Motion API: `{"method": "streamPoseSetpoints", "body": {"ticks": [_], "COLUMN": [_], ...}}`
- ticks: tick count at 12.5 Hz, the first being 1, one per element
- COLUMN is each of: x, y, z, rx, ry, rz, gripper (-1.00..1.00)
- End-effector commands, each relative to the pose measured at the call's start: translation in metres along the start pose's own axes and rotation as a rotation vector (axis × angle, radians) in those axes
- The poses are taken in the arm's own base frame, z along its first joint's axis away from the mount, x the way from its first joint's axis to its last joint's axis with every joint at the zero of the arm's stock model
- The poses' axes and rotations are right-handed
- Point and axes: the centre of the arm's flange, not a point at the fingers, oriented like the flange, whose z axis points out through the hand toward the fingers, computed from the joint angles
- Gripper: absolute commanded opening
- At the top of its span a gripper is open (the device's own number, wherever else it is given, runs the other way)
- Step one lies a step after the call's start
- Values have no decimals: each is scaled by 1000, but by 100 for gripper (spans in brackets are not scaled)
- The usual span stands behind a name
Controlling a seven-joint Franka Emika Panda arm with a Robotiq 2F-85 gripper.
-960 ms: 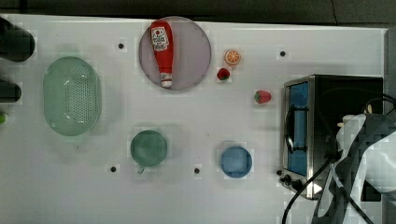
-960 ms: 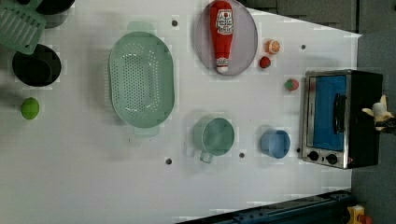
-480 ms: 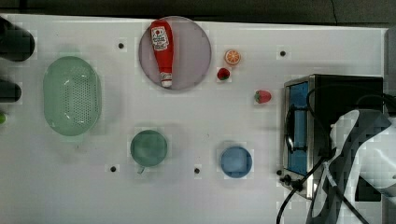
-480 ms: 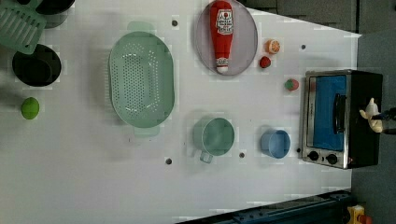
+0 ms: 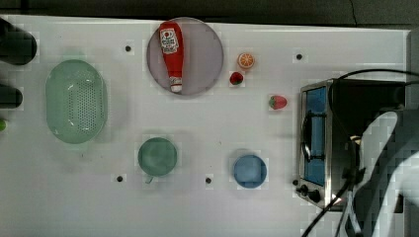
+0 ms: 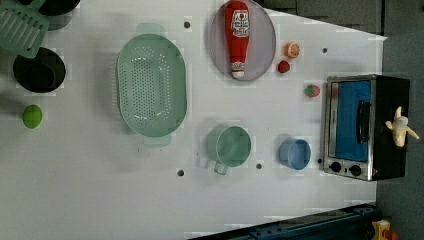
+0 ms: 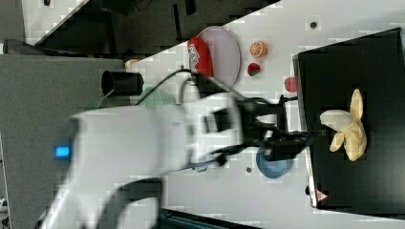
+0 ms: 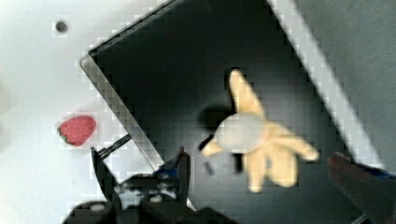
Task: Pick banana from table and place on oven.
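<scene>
Wrist view has the banana lying peeled-open on the oven's black top, near its middle; the gripper hangs spread wide around it, touching nothing, so the placing looks done; a strawberry sits on the table.

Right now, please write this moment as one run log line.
banana: lying on oven top | fingers: open, apart from banana | placing: done
</scene>
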Motion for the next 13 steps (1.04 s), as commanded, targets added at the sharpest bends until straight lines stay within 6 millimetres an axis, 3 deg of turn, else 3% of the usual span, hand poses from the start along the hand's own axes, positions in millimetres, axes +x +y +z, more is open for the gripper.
{"method": "streamPoseSetpoints", "body": {"ticks": [1, 3, 8, 11, 13], "x": [-18, -42, -109, -137, -145], "y": [-19, -41, -158, -209, -222], "z": [-84, -119, -178, -200, -204], "rx": [15, 26, 22, 36, 46], "ry": [22, -47, -118, -93, -100], "rz": [-2, 51, 311, 411, 476], "gripper": [100, 100, 100, 100, 100]}}
